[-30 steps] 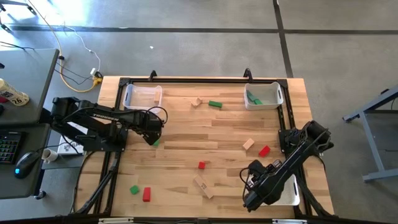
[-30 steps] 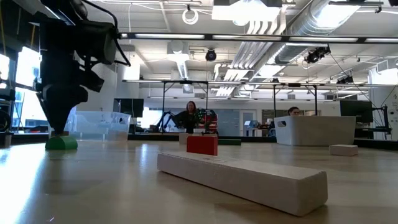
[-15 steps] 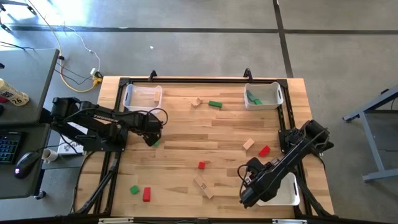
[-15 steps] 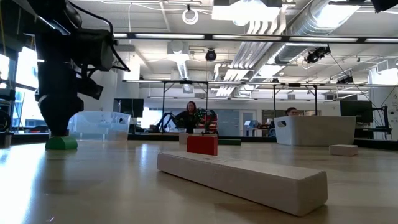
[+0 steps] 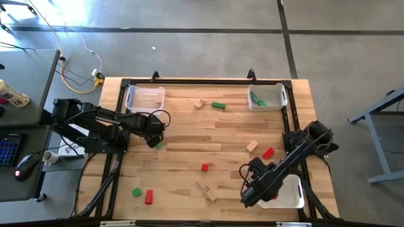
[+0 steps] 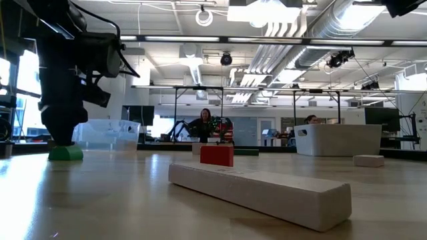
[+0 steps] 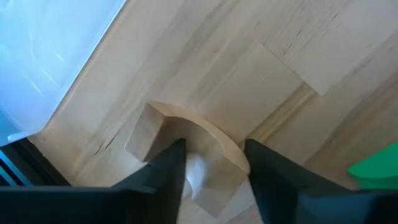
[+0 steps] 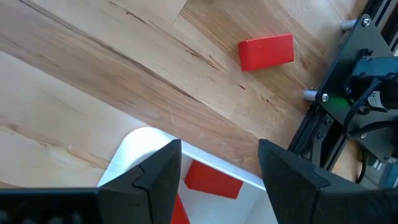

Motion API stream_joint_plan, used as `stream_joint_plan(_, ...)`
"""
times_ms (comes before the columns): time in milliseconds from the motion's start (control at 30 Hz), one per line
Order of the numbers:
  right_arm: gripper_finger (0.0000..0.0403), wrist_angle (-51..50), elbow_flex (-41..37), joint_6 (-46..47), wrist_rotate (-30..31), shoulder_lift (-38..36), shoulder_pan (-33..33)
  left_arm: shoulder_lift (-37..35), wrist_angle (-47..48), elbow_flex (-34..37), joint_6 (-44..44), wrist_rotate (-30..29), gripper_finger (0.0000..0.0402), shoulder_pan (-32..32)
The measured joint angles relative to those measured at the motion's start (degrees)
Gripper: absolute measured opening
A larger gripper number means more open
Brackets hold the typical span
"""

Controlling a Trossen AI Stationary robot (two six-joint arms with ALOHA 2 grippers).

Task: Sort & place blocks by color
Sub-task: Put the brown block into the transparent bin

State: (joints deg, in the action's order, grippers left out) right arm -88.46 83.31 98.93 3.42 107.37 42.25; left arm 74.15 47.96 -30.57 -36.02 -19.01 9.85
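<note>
The left gripper [image 7: 211, 171] straddled a tan arch-shaped block [image 7: 186, 152] on the desk [image 5: 208, 126], fingers not visibly clenched. The right gripper [image 8: 217, 174] hung released above a white bin [image 8: 205, 180].

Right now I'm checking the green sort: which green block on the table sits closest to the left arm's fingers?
The green block right beside the left gripper, left of centre. The other loose greens lie near the front-left corner and near the back edge.
</note>
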Motion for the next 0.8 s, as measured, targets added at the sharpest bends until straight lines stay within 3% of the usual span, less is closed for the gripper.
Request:
stream_joint_plan(267,0.0199,0.21,0.00,-0.06,1.00,0.00,-0.28,-0.07,0.29,-0.06,0.42,-0.14,0.0033,0.00)
stream_joint_plan(800,0.0199,2.53,0.00,-0.40,0.04,0.00,-1.40,0.04,0.86,-2.17,0.56,4.43,0.0030,-0.09)
